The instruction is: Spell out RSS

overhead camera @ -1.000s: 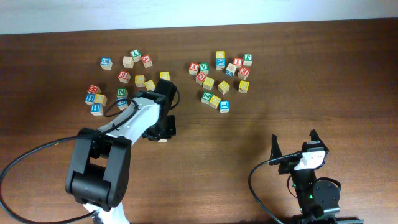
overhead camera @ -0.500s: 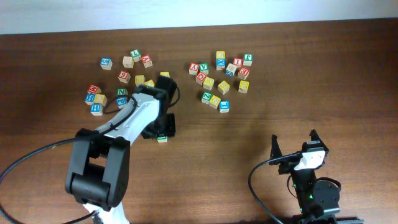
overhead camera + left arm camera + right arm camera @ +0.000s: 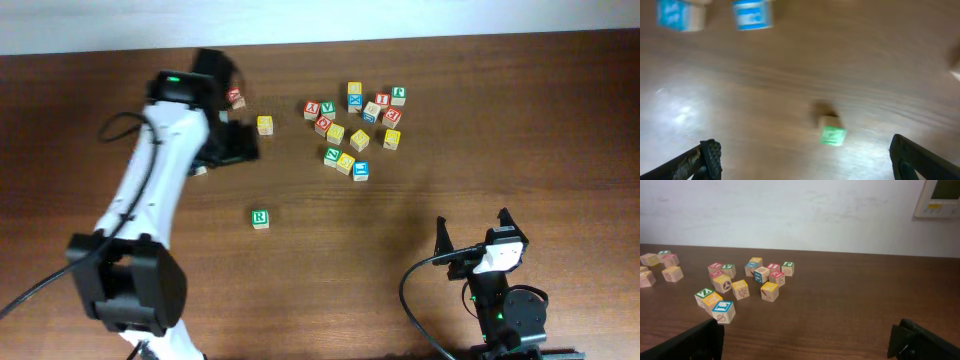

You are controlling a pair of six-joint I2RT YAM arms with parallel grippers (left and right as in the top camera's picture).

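Inspection of the left claw (image 3: 805,152) found its two fingers spread wide with nothing between them. It hung above the table (image 3: 765,90) and touched no cube. In the left wrist view the R cube (image 3: 832,135) sat just ahead of the claw, a little off centre, alone on bare wood with its green face up. That view was blurred, so the letter was read from the overhead view, where the cube stood well apart from both clusters. Further ahead of the claw, at the top edge of the wrist view, two blue cubes (image 3: 752,13) lay side by side; these were not wanted.

The right claw (image 3: 807,342) was likewise spread and empty. Well ahead of it and to its left lay a loose cluster holding several yellow cubes (image 3: 769,291). Which of them bore an S could not be told. A lone yellow cube (image 3: 265,124) lay just beside the left claw in the overhead view.

Assessment: the cubes appeared to be small solid wood, hence light, rigid and not fragile. Painted faces may be somewhat slick. Hold should be taken on two opposite flat sides, with the fingers square to them and the letter face kept uppermost. A grip across corners would likely twist the cube. Close neighbours in the cluster leave little finger room, so an approach from the open side is judged safer.
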